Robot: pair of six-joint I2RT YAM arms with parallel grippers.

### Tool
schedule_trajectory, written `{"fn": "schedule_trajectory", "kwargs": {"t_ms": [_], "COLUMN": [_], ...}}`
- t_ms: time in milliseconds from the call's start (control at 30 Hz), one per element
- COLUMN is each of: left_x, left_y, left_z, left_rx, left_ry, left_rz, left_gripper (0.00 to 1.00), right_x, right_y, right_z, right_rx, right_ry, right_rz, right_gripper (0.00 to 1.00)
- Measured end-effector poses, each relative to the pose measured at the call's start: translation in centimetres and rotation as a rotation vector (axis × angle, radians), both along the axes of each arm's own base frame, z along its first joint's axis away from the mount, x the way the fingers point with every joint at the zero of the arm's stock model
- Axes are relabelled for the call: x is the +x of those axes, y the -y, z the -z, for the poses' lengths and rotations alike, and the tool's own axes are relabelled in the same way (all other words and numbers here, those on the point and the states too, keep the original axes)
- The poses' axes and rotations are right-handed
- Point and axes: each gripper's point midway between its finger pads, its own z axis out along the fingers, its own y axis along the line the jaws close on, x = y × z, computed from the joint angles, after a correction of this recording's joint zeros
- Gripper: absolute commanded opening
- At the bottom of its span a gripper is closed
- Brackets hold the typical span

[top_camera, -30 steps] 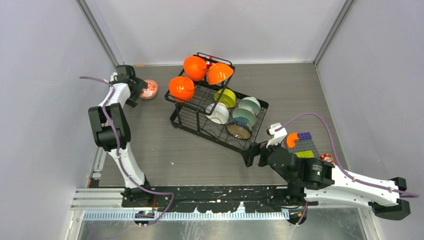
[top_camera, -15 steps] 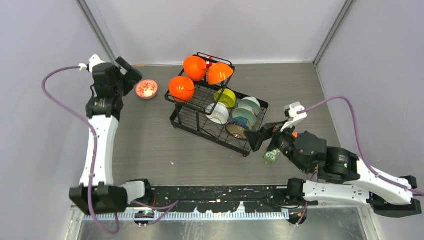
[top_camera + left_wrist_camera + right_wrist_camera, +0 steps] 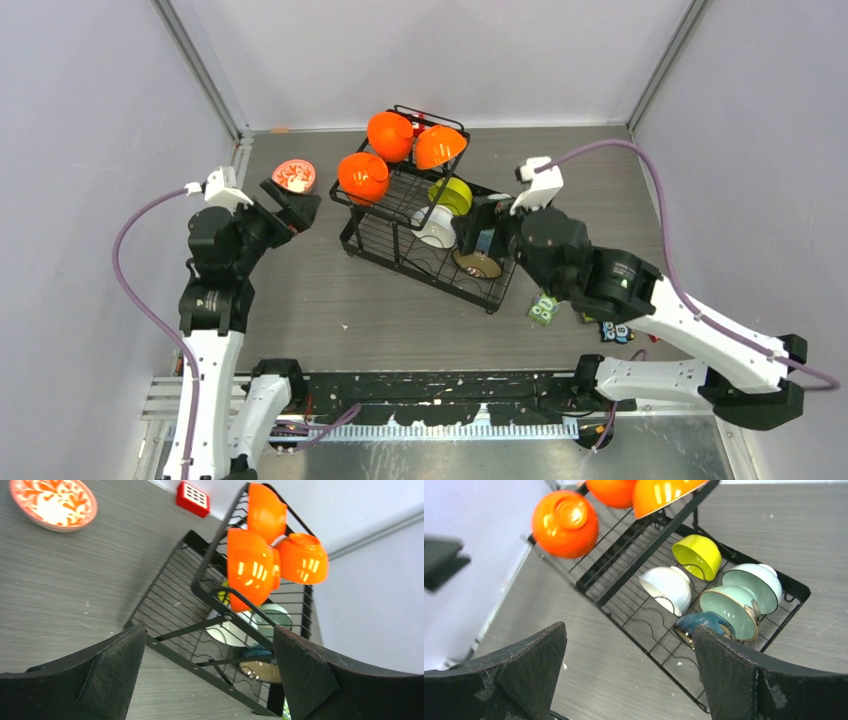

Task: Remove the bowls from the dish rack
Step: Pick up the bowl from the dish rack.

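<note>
We find the dish rack (image 3: 430,215) standing on the grey table (image 3: 320,290), toward the far side, set at a slant. Its raised upper basket carries three orange bowls (image 3: 390,135), tipped on their sides against the wires. The lower tier holds five more on edge: a lime bowl (image 3: 698,555), a white bowl (image 3: 667,587), two pale mint bowls (image 3: 730,611) one behind the other, and a dark bowl (image 3: 704,625) at the near end. One red-patterned bowl (image 3: 294,175) sits upright on the table to the left of the rack, apart from it.

The left gripper (image 3: 207,635) hangs above the table between that bowl and the rack, jaws spread wide, nothing held between them. The right gripper (image 3: 629,632) hangs over the lower tier, above the white and dark bowls, jaws likewise spread wide and holding nothing. We see neither touching any bowl or wire.

An owl card (image 3: 543,309) lies on the table just right of the rack's near corner.
</note>
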Motion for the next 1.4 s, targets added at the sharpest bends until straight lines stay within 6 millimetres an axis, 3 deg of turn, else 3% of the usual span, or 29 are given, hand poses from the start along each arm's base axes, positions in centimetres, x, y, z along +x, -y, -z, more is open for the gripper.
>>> {"fn": "schedule_trajectory", "kwargs": {"t_ms": [100,233,467,567,700,833,933,1167,1400], "left_x": [-0.5,-0.8,-2.7,-3.7,-4.7,-5.5,-5.8,-5.9,-6.0], "left_y": [1.2,2.3,4.0,4.3,4.3,3.9,3.7,3.7,3.7], "left_z": [0.3,1.9,4.7,5.0,6.9,9.4,10.2,10.6,11.0], "left_rx": [-0.043,-0.08,-0.13,-0.131,-0.13,-0.109,-0.102,-0.097,-0.096], "left_ry": [0.018,-0.012,-0.104,-0.108,-0.158,-0.236,-0.265,-0.283,-0.302], "left_rz": [0.061,0.111,0.183,0.194,0.192,0.172,0.161,0.154,0.152], "left_gripper": [0.98,0.96,0.94,0.93,0.93,0.93,0.93,0.93,0.93], "right_x": [3.1,6.4,12.0,15.1,18.1,19.3,19.7,19.9,20.1], "right_y": [1.0,2.3,2.6,2.5,1.2,0.0,-0.6,-0.9,-1.1], "right_z": [0.7,-0.1,-1.6,-0.3,2.2,3.3,3.2,3.0,4.6], "right_rx": [0.095,0.298,0.656,0.773,0.86,0.927,0.969,1.023,1.02], "right_ry": [-0.059,-0.088,-0.122,-0.159,-0.229,-0.269,-0.277,-0.277,-0.303], "right_rz": [0.08,0.156,0.204,0.226,0.229,0.207,0.187,0.167,0.179], "right_gripper": [1.0,0.97,0.81,0.77,0.75,0.73,0.72,0.71,0.74]}}
